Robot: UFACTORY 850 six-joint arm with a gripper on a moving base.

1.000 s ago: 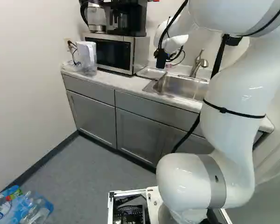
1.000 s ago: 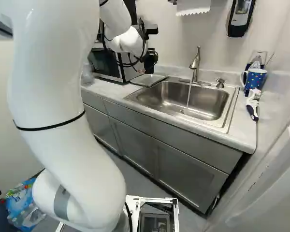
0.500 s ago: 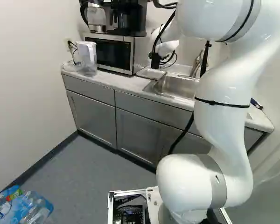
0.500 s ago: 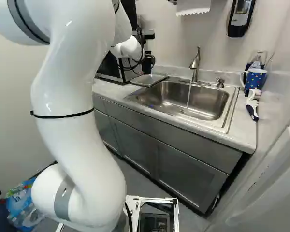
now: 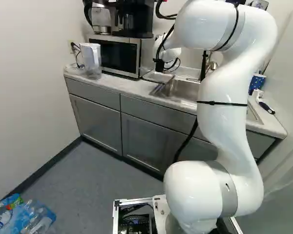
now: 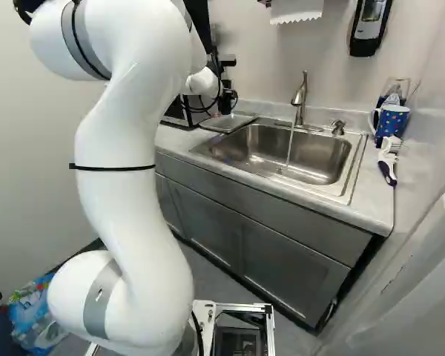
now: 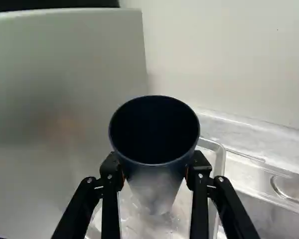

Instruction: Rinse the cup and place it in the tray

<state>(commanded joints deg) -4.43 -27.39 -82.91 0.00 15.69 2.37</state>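
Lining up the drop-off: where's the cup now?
In the wrist view, the dark cup is held between the gripper's fingers, with the metal tray beyond it, beside the sink.

The white arm (image 5: 222, 109) rises right of the middle — in front of part of the sink (image 5: 183, 89). A shallow metal tray (image 5: 157, 76) lies between the sink and the microwave (image 5: 118, 54), which bears a dark coffee maker (image 5: 139, 19). A white pitcher (image 5: 91, 57) stands beside the microwave. Beyond the arm stands a blue mug (image 5: 256, 83) — a dark-handled brush (image 5: 266, 107) lies near it. Bottles (image 5: 27, 217) lie at the lower left.
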